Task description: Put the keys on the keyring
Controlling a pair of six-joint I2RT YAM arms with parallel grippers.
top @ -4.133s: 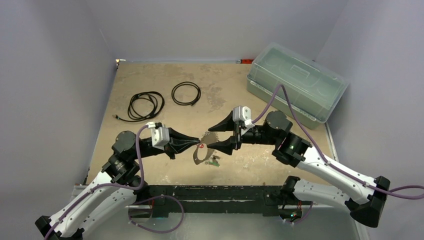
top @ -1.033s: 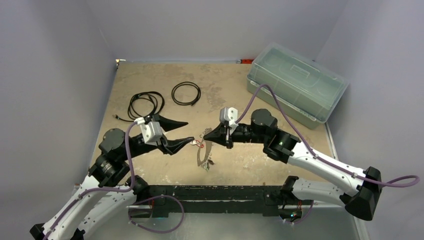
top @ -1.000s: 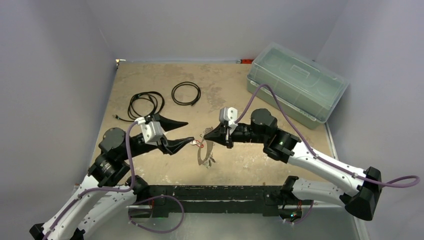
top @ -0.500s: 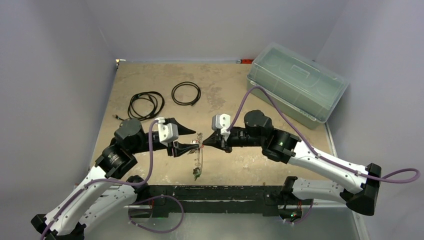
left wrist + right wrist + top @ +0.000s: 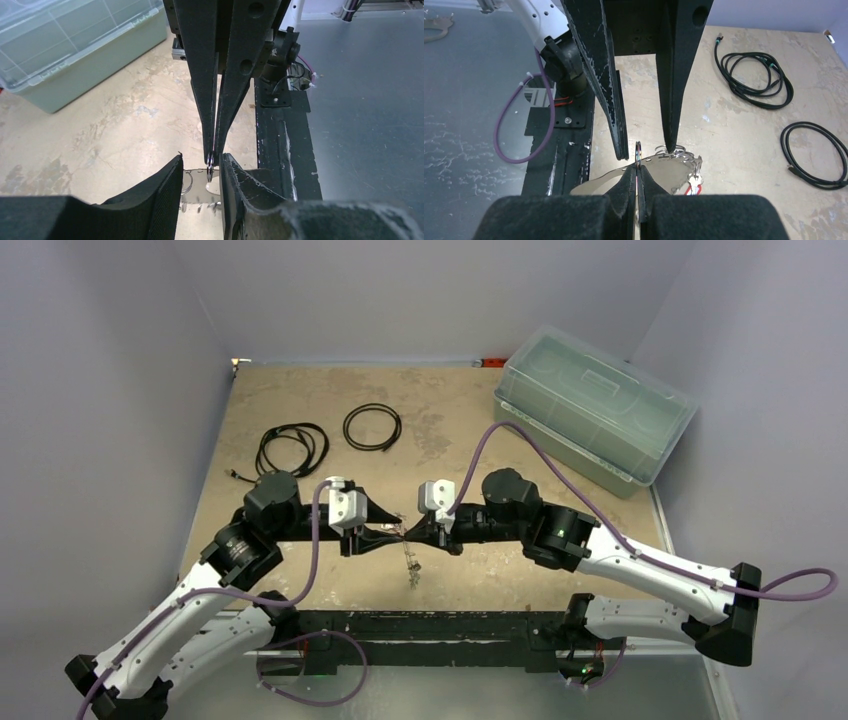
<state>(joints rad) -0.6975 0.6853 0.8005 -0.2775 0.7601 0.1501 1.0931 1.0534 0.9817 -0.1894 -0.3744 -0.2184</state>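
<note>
- Two black cables lie on the far left of the table (image 5: 300, 390), a tangled cable (image 5: 292, 450) and a round cable (image 5: 372, 427), both well apart from the arms
- A clear box (image 5: 595, 410) sits at the far right with its lid on; divider lines show through, but I cannot tell what is inside
- From above, the two grippers meet tip to tip and hide the joint
- Right gripper (image 5: 637, 172) is pressed together on a small dark ring (image 5: 638, 149) held upright
- Left gripper (image 5: 202, 158) is spread, its fingers either side of that ring
- The keyring (image 5: 684, 156), pale, shiny and bumpy-edged, hangs just below the tips, off the table
- The keys (image 5: 694, 181) dangle from it, one red-headed
</note>
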